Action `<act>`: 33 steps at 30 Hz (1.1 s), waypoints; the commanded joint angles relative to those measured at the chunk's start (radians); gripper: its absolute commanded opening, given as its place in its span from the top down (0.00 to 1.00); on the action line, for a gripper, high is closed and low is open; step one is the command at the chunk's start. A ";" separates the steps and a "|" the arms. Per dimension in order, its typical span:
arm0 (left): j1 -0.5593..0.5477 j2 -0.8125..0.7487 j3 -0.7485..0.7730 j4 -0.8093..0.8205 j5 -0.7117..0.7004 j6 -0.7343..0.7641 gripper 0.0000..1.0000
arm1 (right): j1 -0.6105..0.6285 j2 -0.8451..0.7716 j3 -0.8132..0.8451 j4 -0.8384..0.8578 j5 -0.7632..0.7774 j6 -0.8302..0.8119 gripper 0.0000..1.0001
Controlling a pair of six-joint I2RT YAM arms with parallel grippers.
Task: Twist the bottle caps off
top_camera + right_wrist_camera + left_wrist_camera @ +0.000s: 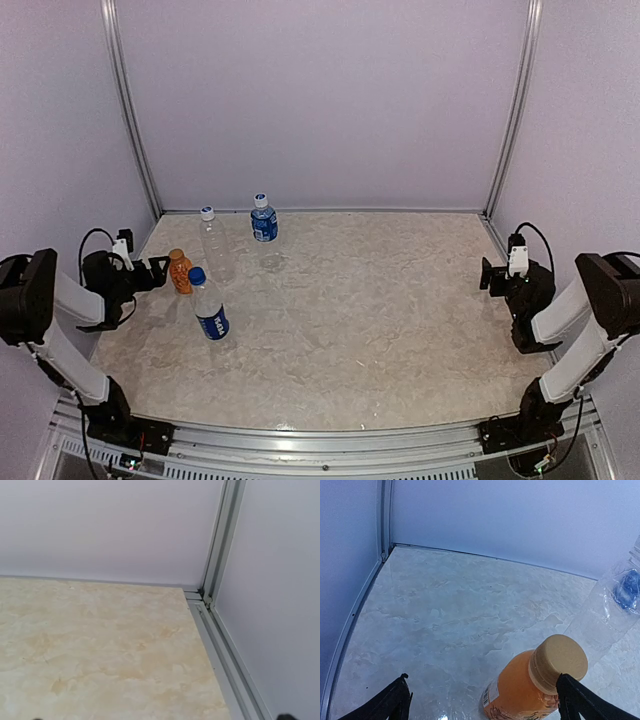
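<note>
Bottles cluster at the left rear of the table [400, 330] in the top view: the orange bottle [180, 275], a tall clear bottle [216, 255], a rear blue-labelled bottle [264, 225] and a near blue-labelled bottle [210, 318], all capped. The left gripper [152, 272] hangs just beside the orange bottle, spread and holding nothing. The right gripper [492, 272] waits well apart, likewise released. The blue labels' writing is too small to read. In the left wrist view, the tan cap [559, 662] sits untouched by the right finger's tip. This looks like the approach; next, one gripper should steady the body while the other turns the cap. A barcode shows, but no legible words. The right wrist view shows only bare table and a corner post [215, 555].
</note>
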 commanded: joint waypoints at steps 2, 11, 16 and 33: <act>0.004 0.013 0.013 0.018 0.002 -0.007 0.01 | -0.012 -0.034 0.034 -0.042 -0.008 -0.003 0.01; 0.149 -0.140 0.166 -0.362 0.116 -0.114 0.01 | -0.016 -0.337 0.270 -0.694 -0.231 0.261 0.05; 0.328 -0.163 0.181 -0.385 0.333 -0.219 0.01 | 0.110 -0.414 0.381 -0.837 -0.486 0.371 0.11; 0.320 -0.379 0.443 -1.214 0.635 0.265 0.01 | 1.115 0.272 1.480 -1.385 -0.019 0.074 0.10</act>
